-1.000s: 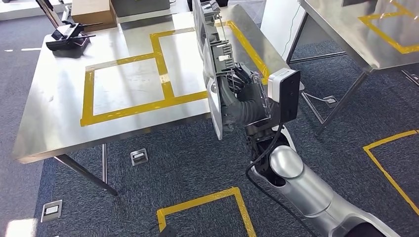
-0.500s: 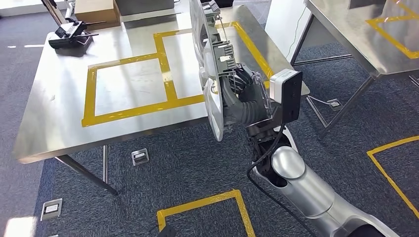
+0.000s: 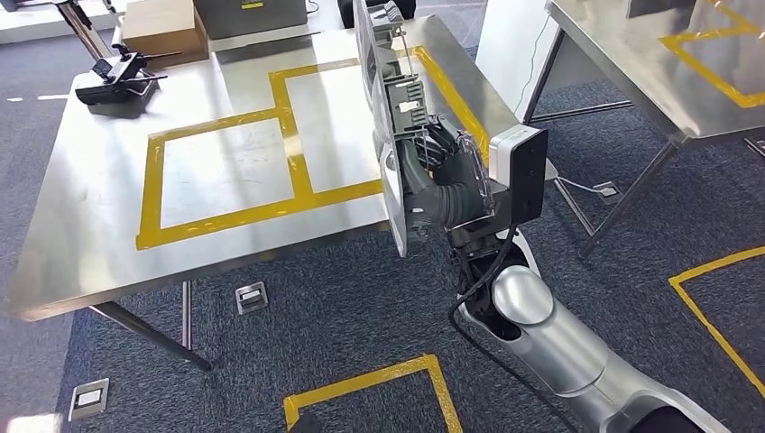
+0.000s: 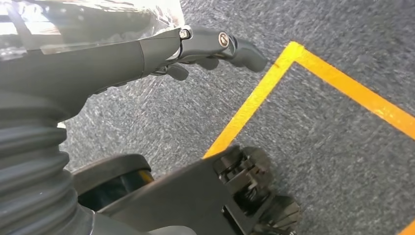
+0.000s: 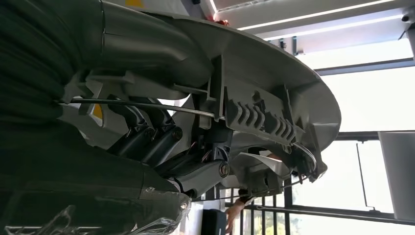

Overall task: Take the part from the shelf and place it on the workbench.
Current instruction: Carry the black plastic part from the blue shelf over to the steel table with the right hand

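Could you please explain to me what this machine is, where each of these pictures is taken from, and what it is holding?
This is a humanoid robot with two silver arms and many-fingered hands. The head view looks down from high on its body: its right hand grips a long grey moulded plastic part, held upright over the steel workbench marked with yellow tape. A cardboard box and a black device lie at the far edge. The right wrist view shows the fingers around the part. The left wrist view shows the left hand, holding nothing, above grey carpet.
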Robot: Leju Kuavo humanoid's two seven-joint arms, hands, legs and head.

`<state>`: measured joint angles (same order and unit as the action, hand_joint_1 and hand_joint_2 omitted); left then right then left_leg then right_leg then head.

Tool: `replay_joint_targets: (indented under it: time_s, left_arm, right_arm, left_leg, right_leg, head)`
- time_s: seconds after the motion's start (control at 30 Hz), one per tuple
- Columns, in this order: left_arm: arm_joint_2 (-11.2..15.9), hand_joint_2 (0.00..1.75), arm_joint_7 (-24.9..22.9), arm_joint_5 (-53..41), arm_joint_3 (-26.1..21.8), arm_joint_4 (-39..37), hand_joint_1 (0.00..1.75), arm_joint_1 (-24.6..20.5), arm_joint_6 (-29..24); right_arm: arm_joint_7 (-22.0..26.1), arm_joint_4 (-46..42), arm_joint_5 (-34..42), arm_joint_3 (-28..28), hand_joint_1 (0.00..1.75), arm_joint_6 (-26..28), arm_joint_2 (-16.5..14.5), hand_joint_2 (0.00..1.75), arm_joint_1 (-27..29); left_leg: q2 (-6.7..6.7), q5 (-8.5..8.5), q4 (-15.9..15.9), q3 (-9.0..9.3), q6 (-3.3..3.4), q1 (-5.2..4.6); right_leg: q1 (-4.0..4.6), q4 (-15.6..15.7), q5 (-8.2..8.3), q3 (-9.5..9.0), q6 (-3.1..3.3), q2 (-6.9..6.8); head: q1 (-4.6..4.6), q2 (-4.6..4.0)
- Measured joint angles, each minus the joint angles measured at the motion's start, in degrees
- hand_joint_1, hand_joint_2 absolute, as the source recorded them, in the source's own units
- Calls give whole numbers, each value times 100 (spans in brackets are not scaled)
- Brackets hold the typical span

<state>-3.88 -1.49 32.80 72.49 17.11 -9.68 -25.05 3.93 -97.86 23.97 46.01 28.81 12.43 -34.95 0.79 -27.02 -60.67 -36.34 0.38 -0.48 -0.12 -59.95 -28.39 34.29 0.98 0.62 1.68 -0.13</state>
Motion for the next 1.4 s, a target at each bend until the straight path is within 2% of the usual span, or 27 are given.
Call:
replay_joint_targets:
  time_s: [0.1,0.13,0.17,0.23,0.27,0.3,0.33,0.4,0.43,0.5,0.6,0.67,0.73,0.77,0.8,0.83,0.87,0.93,0.97,1.0,1.1,1.17,1.27,1.3,1.33,1.37,1.4]
  left_arm:
    - [2,175,-1,-5,0,0,0,6,0]
    - [-1,175,-1,-9,0,0,0,6,0]
    - [-4,175,-1,-14,-1,0,0,3,0]
    - [-5,175,-2,-21,-2,-1,0,-2,1]
    - [-4,175,-2,-23,-2,-1,0,0,1]
    - [-4,175,-2,-23,-1,-1,0,5,1]
    - [-4,175,-2,-23,-1,-1,0,9,1]
    - [-4,175,-2,-23,0,-1,0,13,1]
    - [-4,175,-2,-25,-1,-2,0,10,0]
    - [-3,175,-3,-30,-2,-3,0,2,1]
    - [-7,175,-3,-39,-2,-2,0,-3,9]
    - [-8,175,-2,-39,-2,-2,0,-15,8]
    - [-8,175,-3,-38,-2,-2,0,-15,7]
    - [-8,175,-3,-38,-2,-2,0,-6,7]
    - [-8,175,-4,-38,-1,-2,0,4,9]
    - [-8,175,-4,-38,-1,-2,0,12,10]
    - [-7,175,-3,-38,-1,-2,0,16,11]
    - [-5,175,-3,-38,-2,-2,0,14,10]
    - [-5,175,-2,-38,-2,-2,0,10,10]
    - [-5,175,-3,-38,-2,-3,0,6,9]
    - [-2,175,-3,-38,-2,-4,0,9,5]
    - [-2,175,-2,-38,-3,-4,0,10,1]
    - [-4,175,-2,-38,-4,-4,0,3,1]
    - [-4,175,-2,-38,-4,-4,0,8,1]
    - [-4,175,-2,-38,-4,-4,0,13,1]
    - [-4,175,-2,-38,-4,-4,0,17,1]
    - [-6,175,-2,-38,-4,-4,0,20,1]
  right_arm:
    - [7,-3,0,-10,175,2,1,175,5]
    - [6,-4,0,-14,175,1,1,175,3]
    - [5,-4,0,-17,175,0,1,175,4]
    - [4,-3,0,-19,175,-3,1,175,23]
    - [4,-2,0,-18,175,-4,1,175,38]
    - [4,-1,0,-17,175,-4,1,175,51]
    - [3,0,0,-17,175,-4,1,175,57]
    - [0,3,0,-18,175,-4,1,175,62]
    - [-1,5,0,-17,175,-4,1,175,58]
    - [2,11,0,-17,175,-4,-1,175,53]
    - [4,13,0,-28,175,-4,-1,175,52]
    - [0,16,0,-34,175,-7,-4,175,50]
    - [-2,28,0,-34,175,-13,-5,175,50]
    - [-1,36,0,-33,175,-18,-5,175,53]
    - [-1,43,0,-32,175,-22,-5,175,58]
    - [-1,49,0,-32,175,-27,-5,175,62]
    - [-1,52,1,-31,175,-32,-5,175,65]
    - [-1,55,2,-31,175,-40,-7,175,62]
    - [-1,57,5,-30,175,-45,-9,175,56]
    - [3,60,10,-31,175,-49,-11,175,49]
    - [11,63,21,-38,175,-55,-14,175,47]
    - [10,64,23,-40,175,-55,-14,175,42]
    - [10,71,25,-33,175,-57,-14,175,54]
    - [11,75,25,-31,175,-57,-14,175,63]
    - [11,80,25,-31,175,-56,-13,175,69]
    - [11,85,25,-31,175,-55,-13,175,71]
    - [11,89,25,-31,175,-54,-13,175,71]
  left_leg:
    - [2,-56,161,102,61,31]
    - [2,-57,199,140,83,54]
    - [0,-66,225,182,103,75]
    - [-3,-114,227,238,128,80]
    - [-3,-146,224,270,130,81]
    - [0,-185,218,312,126,83]
    - [5,-233,208,363,114,88]
    - [15,-350,181,476,69,103]
    - [17,-405,162,510,33,101]
    - [14,-469,155,529,-36,91]
    - [0,-542,165,553,-122,92]
    - [-5,-707,-167,399,-162,95]
    - [-6,-942,-913,-25,-177,95]
    - [-6,-1005,-1268,-268,-182,96]
    - [-6,-969,-1472,-451,-185,96]
    - [-6,-815,-1464,-536,-180,96]
    - [-6,-566,-1247,-515,-167,96]
    - [-4,-57,-533,-282,-115,78]
    - [-3,59,-255,-166,-86,61]
    - [-1,65,-68,-76,-56,40]
    - [4,-77,125,68,24,33]
    - [11,-102,177,165,76,69]
    - [9,-190,192,278,116,80]
    - [10,-230,190,319,116,79]
    - [13,-276,189,372,112,79]
    - [19,-329,188,441,105,81]
    - [25,-390,187,521,90,84]
  right_leg:
    - [1,-21,-56,5,-95,-19]
    - [2,-143,-122,56,-125,-22]
    - [-2,-384,-226,179,-150,-25]
    - [-24,-1110,-451,605,-196,-26]
    - [-38,-1404,-491,806,-214,-27]
    - [-50,-1510,-412,926,-228,-28]
    - [-59,-1386,-219,934,-236,-29]
    - [-64,-718,279,719,-240,-35]
    - [-56,-401,413,588,-231,-36]
    - [-31,-130,395,460,-168,-31]
    - [-36,-54,308,404,-52,-18]
    - [-57,-17,267,331,11,-27]
    - [-52,-6,210,264,50,-34]
    - [-49,-7,176,228,56,-31]
    - [-46,-7,138,183,57,-24]
    - [-44,-8,95,126,52,-14]
    - [-42,-9,47,58,43,-5]
    - [-33,-3,-55,-83,8,5]
    - [-32,5,-92,-129,-17,11]
    - [-33,19,-116,-151,-51,14]
    - [-43,7,-124,-173,-153,2]
    - [-41,-233,-209,-78,-203,-14]
    - [-50,-1198,-507,551,-254,-24]
    - [-52,-1436,-538,756,-261,-24]
    - [-52,-1487,-464,872,-261,-25]
    - [-52,-1321,-277,882,-254,-25]
    - [-50,-984,9,809,-240,-27]
  head:
    - [-3,0]
    - [10,0]
    - [24,0]
    - [48,0]
    - [51,0]
    - [54,0]
    - [55,0]
    - [60,0]
    - [61,0]
    - [51,0]
    - [29,0]
    - [15,0]
    - [3,0]
    - [4,0]
    - [3,0]
    - [2,0]
    - [2,0]
    - [3,0]
    - [1,0]
    - [-3,0]
    - [-14,0]
    - [10,0]
    - [49,0]
    - [51,0]
    - [53,0]
    - [56,0]
    - [57,0]
